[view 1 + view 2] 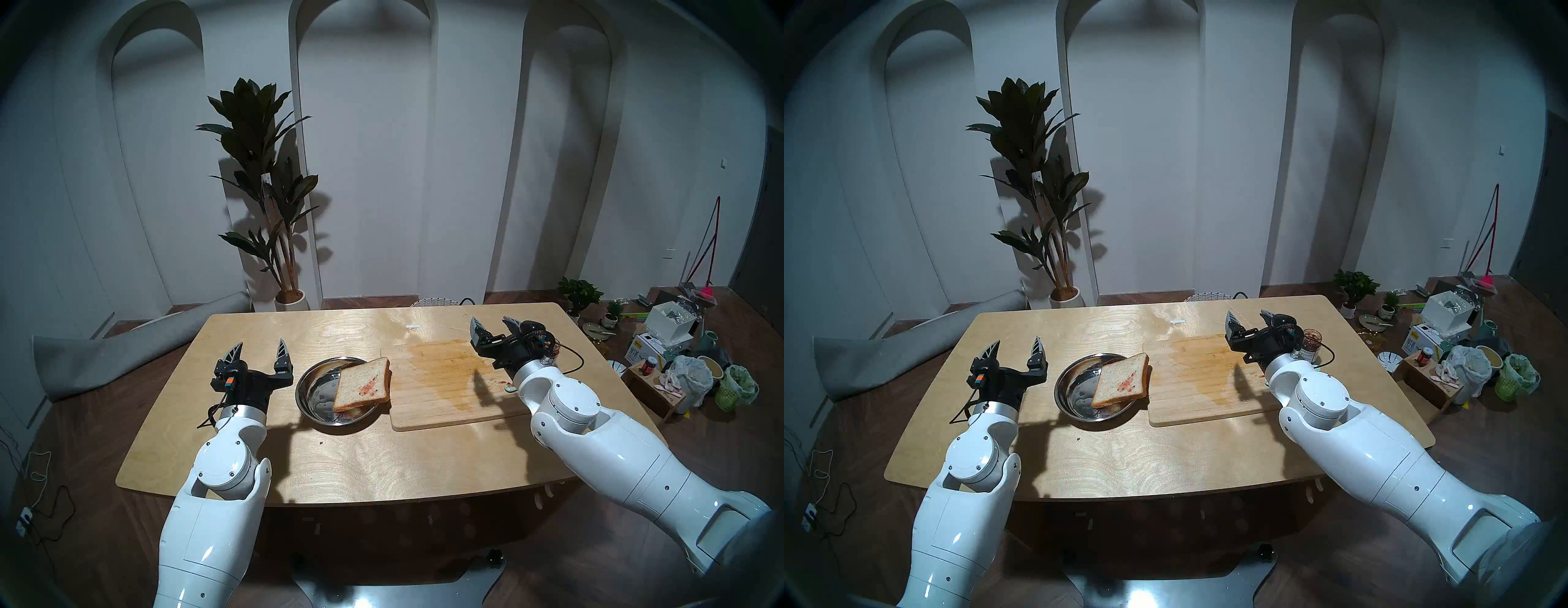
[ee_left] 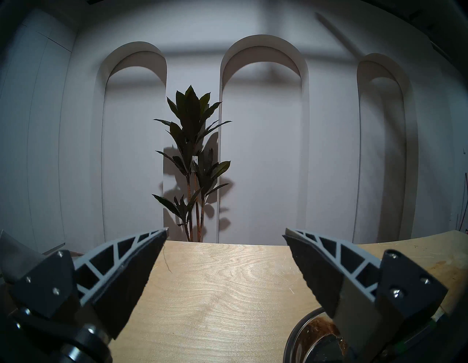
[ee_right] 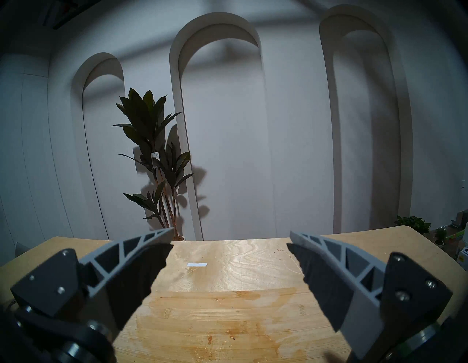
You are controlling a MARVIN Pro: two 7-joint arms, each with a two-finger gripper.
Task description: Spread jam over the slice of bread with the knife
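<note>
The slice of bread (image 1: pixel 362 384) is lying tilted across the 3 o'clock rim of a round metal pan (image 1: pixel 314 382), its right edge overhanging toward the wooden cutting board (image 1: pixel 445 395); a small red smear of jam is showing near its middle. The left gripper (image 1: pixel 259 349) is hovering at 9 o'clock of the pan, above the wooden table (image 1: pixel 339 463), jaws spread wide and holding nothing. The right gripper (image 1: pixel 494 325) is hovering over the board's far right corner, at 2 o'clock of the bread, jaws likewise spread and empty.

The right head view is showing what the left one is mostly hiding: the jam jar (image 1: pixel 1311 339) is standing just behind the right wrist, at 3 o'clock of the gripper, while in the left head view only a sliver is peeking past the arm. The left head view is giving a pale green bit with red on it, the knife (image 1: pixel 509 386), lying at the board's right edge against the right arm; most of it is covered and its shape is hard to make out.

The left wrist view is catching only an arc of the pan's rim at 5 o'clock, not the bread. The right wrist view is looking over the stained board and a small white strip (image 3: pixel 197 265) on the table.
</note>
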